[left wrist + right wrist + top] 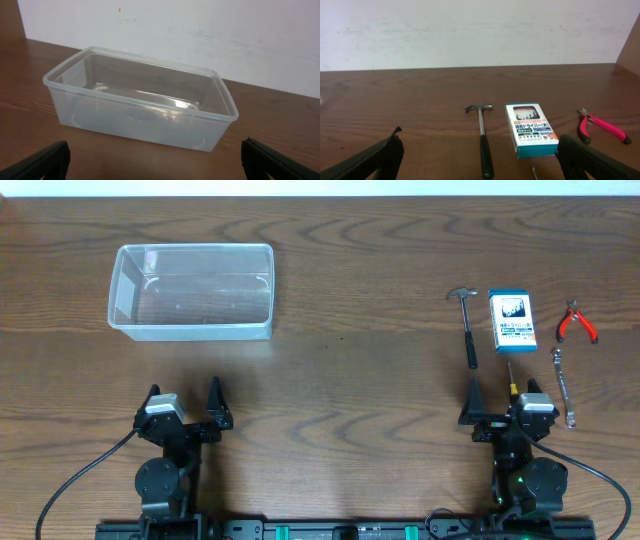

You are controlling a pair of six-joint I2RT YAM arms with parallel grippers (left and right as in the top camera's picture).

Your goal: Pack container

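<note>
Overhead looks down; low left wrist shares container [192,249].

Pretty even, bright light from above, so shadows stay soft. The container [190,330] throws only a faint shadow along its near side and has whitish glare on its bottom in the left wrist view. Overhead is a bit soft. Fingers [40,162] in the wrist-view corners are dark and blurry, and the wall [470,30] looks slightly washed out.

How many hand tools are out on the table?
4: hammer left of the box, pliers right of it, wrench nearer than the pliers, likely screwdriver partly under the right gripper.
</note>
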